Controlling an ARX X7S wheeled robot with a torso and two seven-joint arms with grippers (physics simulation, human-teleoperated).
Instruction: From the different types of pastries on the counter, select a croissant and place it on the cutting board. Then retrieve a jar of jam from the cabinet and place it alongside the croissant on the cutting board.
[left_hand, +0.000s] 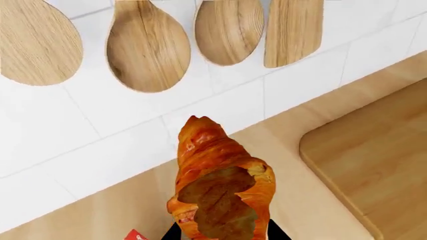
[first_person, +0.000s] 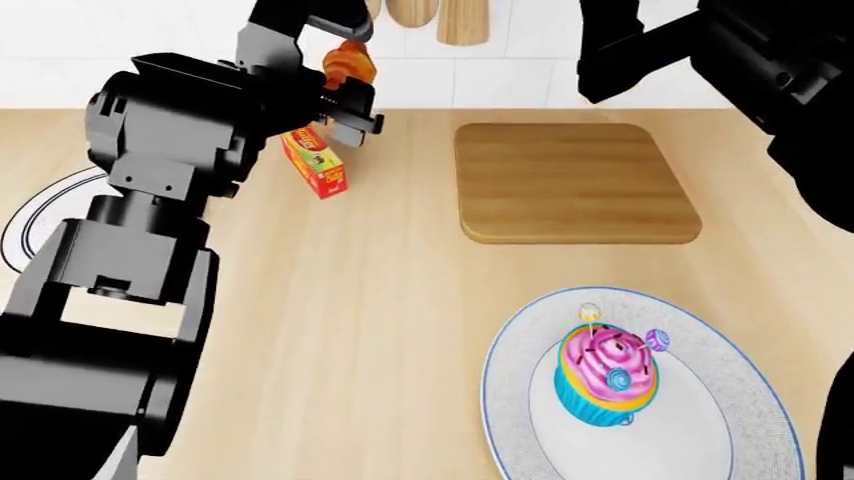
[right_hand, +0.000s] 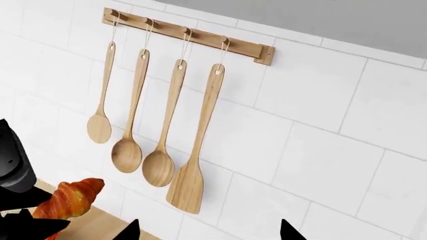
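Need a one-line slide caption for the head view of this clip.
Left gripper holds the croissant lifted above the counter, short of the empty cutting board; cupcake waits on its plate.

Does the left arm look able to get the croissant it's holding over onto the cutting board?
Probably yes. The left gripper holds the croissant lifted off the counter, and the cutting board sits bare nearby with nothing between them.

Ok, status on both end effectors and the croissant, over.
Left end effector shut on croissant, lifted near the tiled wall. Right end effector open, empty. Cutting board bare; red and yellow box below left arm.
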